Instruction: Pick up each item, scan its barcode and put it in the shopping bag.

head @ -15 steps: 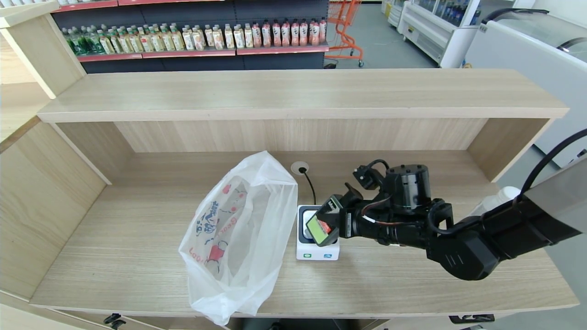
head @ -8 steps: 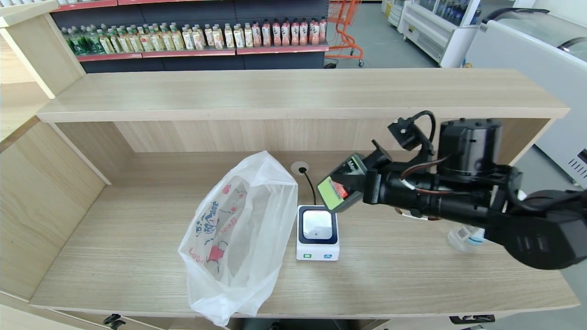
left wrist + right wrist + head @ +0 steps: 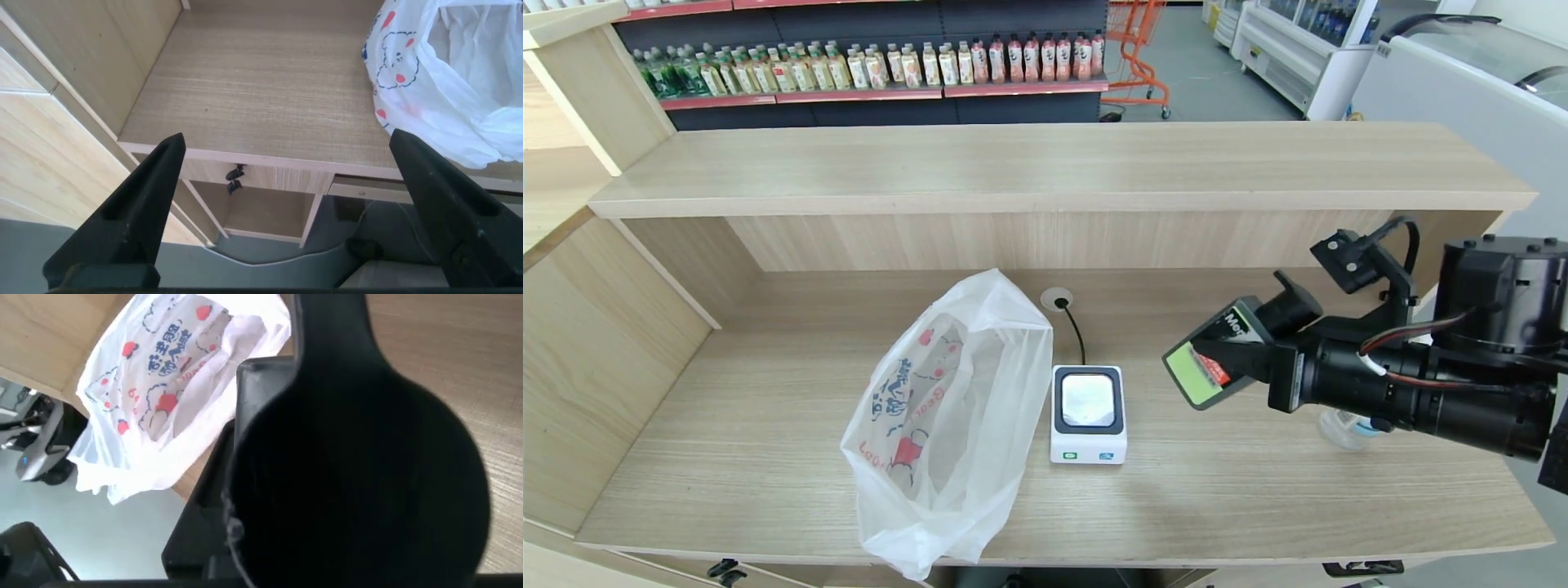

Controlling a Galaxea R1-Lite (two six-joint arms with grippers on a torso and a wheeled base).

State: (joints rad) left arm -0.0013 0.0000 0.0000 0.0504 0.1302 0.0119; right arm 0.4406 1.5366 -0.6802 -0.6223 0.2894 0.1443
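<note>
Off the near edge of the light wood-grain counter (image 3: 768,457), toward 7 o'clock from the scanner, the left gripper (image 3: 294,214) hangs with its two black fingers spread wide and nothing between them. On the counter, the white translucent plastic shopping bag with red print (image 3: 947,416) lies slumped at 9 o'clock, just beside the white square barcode scanner with a dark-rimmed glass top (image 3: 1088,412). Its mouth seems to gape upward, running down to the near end. At roughly 2 o'clock and clear above the wood, the right gripper (image 3: 1250,353) pinches a small black box with a green face (image 3: 1207,366), the green face tilted toward the scanner. A clear plastic bottle (image 3: 1342,430) waits at 3 o'clock, partly behind the arm.

The step looks like scan-and-bag for the box; whether the barcode has been read cannot be told. Next, the box likely needs carrying to the bag's mouth and releasing there without snagging the thin plastic.
</note>
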